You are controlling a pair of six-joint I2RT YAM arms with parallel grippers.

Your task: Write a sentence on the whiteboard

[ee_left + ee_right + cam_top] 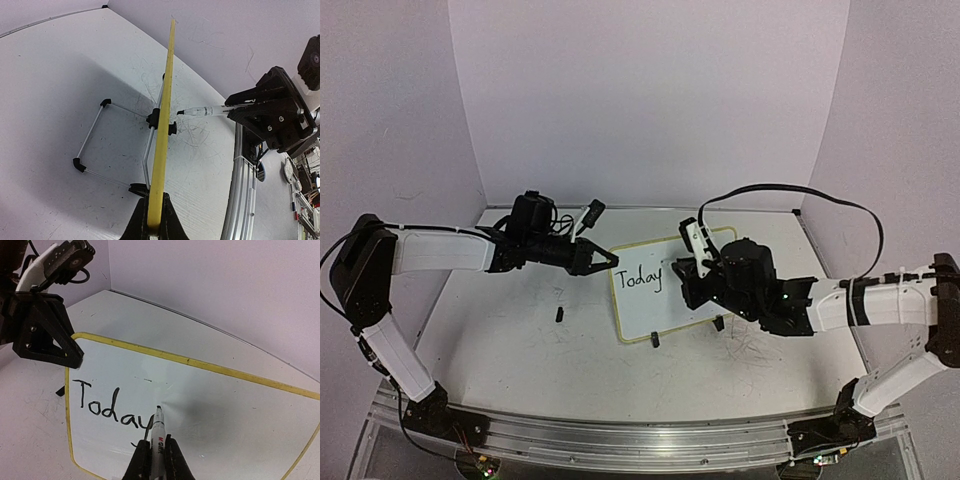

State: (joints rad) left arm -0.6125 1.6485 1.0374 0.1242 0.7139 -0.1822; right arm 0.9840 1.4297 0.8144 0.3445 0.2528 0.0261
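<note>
On the tabletop (520, 340), left gripper (154, 222) clamps whiteboard (645, 312) — right gripper (157, 454) grips marker (159, 427).

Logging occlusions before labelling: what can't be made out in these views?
- Top external: right arm covers the whiteboard right of "Today"; small black object on the table too small to identify.
- Left wrist: whiteboard edge-on, writing face hidden.
- Right wrist: marker in the right claw hides the sentence just past "y"; frame cuts the board's lower right.
</note>
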